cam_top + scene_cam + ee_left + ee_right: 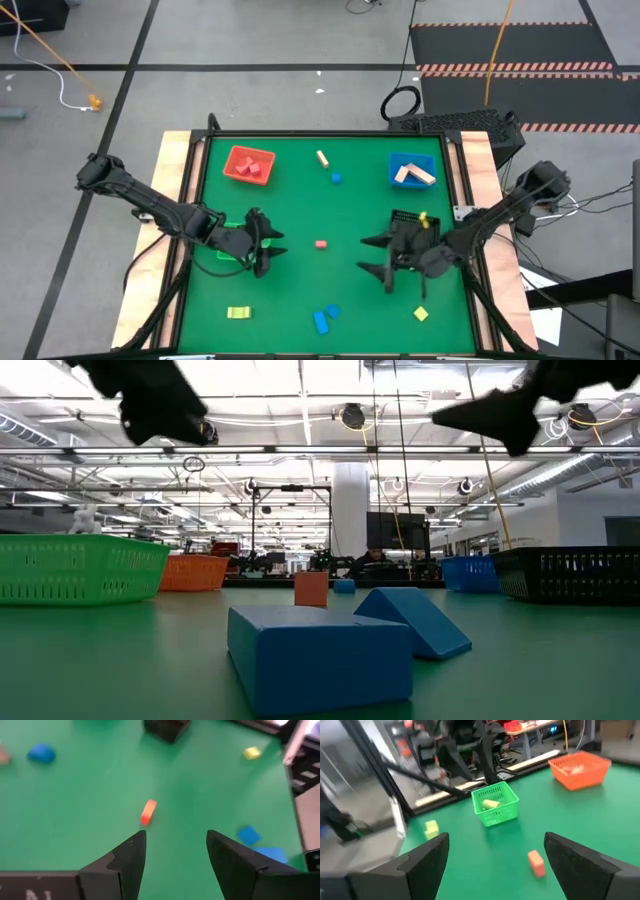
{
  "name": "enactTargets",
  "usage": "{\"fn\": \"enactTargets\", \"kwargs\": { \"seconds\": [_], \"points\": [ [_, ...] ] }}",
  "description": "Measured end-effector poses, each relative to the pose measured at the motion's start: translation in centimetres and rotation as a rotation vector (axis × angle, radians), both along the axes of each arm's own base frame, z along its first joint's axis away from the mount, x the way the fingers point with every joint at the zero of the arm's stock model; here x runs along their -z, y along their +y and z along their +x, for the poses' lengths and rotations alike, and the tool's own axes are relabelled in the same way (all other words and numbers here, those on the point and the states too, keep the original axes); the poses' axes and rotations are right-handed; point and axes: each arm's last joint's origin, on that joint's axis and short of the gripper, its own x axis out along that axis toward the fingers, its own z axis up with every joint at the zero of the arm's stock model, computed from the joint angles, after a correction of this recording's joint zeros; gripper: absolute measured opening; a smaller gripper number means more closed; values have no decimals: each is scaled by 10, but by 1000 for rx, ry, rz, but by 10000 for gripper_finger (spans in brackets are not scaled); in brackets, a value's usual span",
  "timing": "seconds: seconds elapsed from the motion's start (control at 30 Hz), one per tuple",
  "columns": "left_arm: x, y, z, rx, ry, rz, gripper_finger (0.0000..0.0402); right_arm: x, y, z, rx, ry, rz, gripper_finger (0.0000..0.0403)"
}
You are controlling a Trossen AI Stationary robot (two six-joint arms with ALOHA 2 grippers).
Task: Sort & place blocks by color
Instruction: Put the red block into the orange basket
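Orange-red block (321, 243) sits mid-mat, between both arms. Left gripper (268, 250) fingers apart, empty. Right gripper (378, 254) spread wide, empty too.

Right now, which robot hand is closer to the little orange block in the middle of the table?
The left gripper is a bit closer, open well above the table, to the left of the orange block. The right gripper, also open, sits slightly farther off on the other side.

You see two matte-black jointed arms; each gripper ends in dark, wedge-shaped fingers (127, 865), stepped along the outer edges.
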Motion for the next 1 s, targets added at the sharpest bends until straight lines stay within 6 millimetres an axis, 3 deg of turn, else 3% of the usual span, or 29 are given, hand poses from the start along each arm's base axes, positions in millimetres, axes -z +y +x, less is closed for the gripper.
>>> {"fn": "enactTargets", "kwargs": {
  "seconds": [0.17, 0.37, 0.5, 0.8, 1.0],
  "points": [
    [-7, -2, 5, 51, -83, 39, 206, 6, 0, 27, 37, 56, -94, 320],
    [-9, -3, 6, 50, -103, 30, 209, 25, -18, 48, 24, 103, -10, 320],
    [-9, -3, 5, 49, -100, 23, 209, 33, -28, 56, 31, 127, 19, 320],
    [-9, -4, 5, 56, -98, 30, 209, 69, -35, 71, 24, 193, -170, 320],
    [-6, -5, 6, 77, -86, 66, 209, 75, -40, 75, 36, 188, -189, 320]
  ]
}}
